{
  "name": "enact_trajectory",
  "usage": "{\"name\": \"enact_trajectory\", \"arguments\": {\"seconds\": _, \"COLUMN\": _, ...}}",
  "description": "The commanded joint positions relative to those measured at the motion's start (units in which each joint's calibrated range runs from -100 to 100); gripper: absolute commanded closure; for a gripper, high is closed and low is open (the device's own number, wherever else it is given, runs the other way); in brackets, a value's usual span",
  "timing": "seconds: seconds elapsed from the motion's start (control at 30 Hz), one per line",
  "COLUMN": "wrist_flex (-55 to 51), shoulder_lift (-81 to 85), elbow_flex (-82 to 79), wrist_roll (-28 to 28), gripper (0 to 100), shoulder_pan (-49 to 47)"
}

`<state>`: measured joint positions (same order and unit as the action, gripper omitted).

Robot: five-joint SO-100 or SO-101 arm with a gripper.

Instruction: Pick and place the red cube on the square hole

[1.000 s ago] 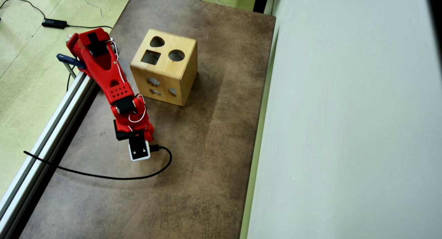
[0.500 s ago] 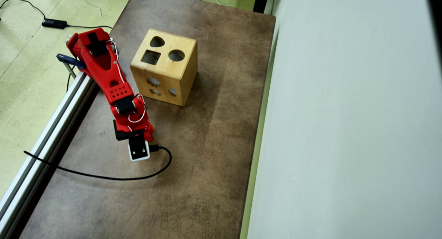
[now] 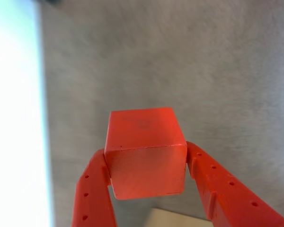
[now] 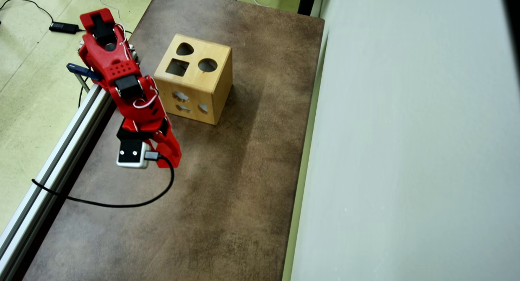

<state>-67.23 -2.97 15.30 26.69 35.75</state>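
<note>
1. My gripper (image 3: 146, 163) is clamped on the cube (image 3: 146, 150), one finger (image 3: 92, 189) on each side face, above the brown table (image 3: 180, 61).
2. It looks rigid, light and matte, so flat opposite faces should grip well without slipping.
3. The cube is bright red, with crisp edges.
4. The square hole (image 4: 177, 67) sits in the box (image 4: 194, 78) top, well apart.
</note>
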Motion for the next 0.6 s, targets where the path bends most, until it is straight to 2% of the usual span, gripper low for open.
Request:
{"name": "enact_trajectory", "arguments": {"seconds": 0.0, "wrist_flex": -0.04, "shoulder_lift": 12.35, "elbow_flex": 2.23, "wrist_roll": -4.25, "gripper": 99, "shoulder_pan": 0.21}}
{"name": "enact_trajectory", "arguments": {"seconds": 0.17, "wrist_flex": -2.29, "shoulder_lift": 20.93, "elbow_flex": 1.69, "wrist_roll": -8.4, "gripper": 99, "shoulder_pan": -0.76}}
{"name": "enact_trajectory", "arguments": {"seconds": 0.43, "wrist_flex": -21.91, "shoulder_lift": 28.4, "elbow_flex": 2.23, "wrist_roll": -11.82, "gripper": 99, "shoulder_pan": -10.05}}
{"name": "enact_trajectory", "arguments": {"seconds": 0.57, "wrist_flex": -28.18, "shoulder_lift": 30.52, "elbow_flex": 2.23, "wrist_roll": -14.51, "gripper": 99, "shoulder_pan": -17.33}}
